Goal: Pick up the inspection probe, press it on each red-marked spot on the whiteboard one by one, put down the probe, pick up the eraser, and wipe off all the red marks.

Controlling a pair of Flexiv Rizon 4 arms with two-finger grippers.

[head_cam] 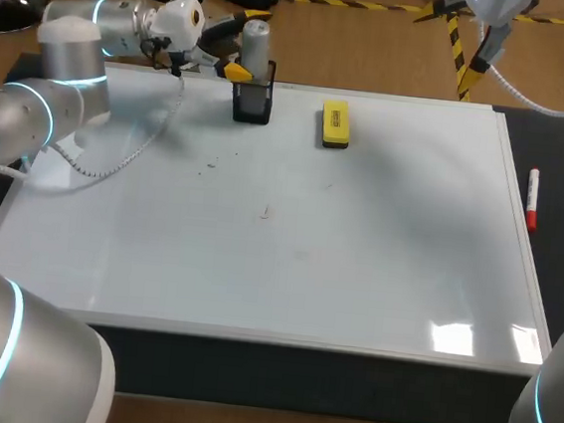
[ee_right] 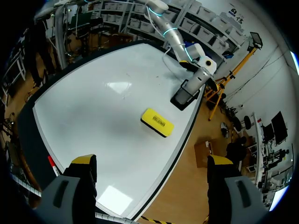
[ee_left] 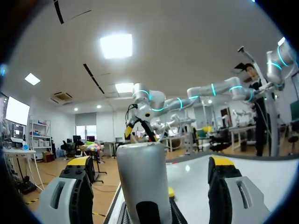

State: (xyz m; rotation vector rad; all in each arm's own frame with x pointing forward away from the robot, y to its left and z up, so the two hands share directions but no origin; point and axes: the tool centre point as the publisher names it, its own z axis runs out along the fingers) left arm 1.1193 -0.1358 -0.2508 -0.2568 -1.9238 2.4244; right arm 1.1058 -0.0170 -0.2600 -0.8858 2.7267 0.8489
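Left gripper [head_cam: 237, 71] sits at the far edge of the whiteboard [head_cam: 358, 249], level with the inspection probe [head_cam: 255, 41], a grey cylinder standing upright in a black holder [head_cam: 252, 103]. In the left wrist view the probe's rounded top [ee_left: 142, 182] stands between the two yellow-tipped fingers [ee_left: 78, 163], with a gap visible on each side; fingers spread, not closed on it. Right gripper [ee_right: 149, 161] hangs high above the board's far right corner, fingers wide apart, holding nothing. Yellow eraser [head_cam: 335, 123] lies flat on the board just right of the holder, well apart from both grippers. No clear red spots can be made out on the board; only a few faint dark specks near its middle [head_cam: 266, 211]. A red marker [head_cam: 532, 199] lies off the board's right edge. Judgement: the scene fits either the probe about to be gripped and lifted, or the probe just set back in its holder and let go. The lack of legible red marks does not settle it, since small marks may be too faint to see. In either case the probe stands seated in the holder, centred in the open left gripper.
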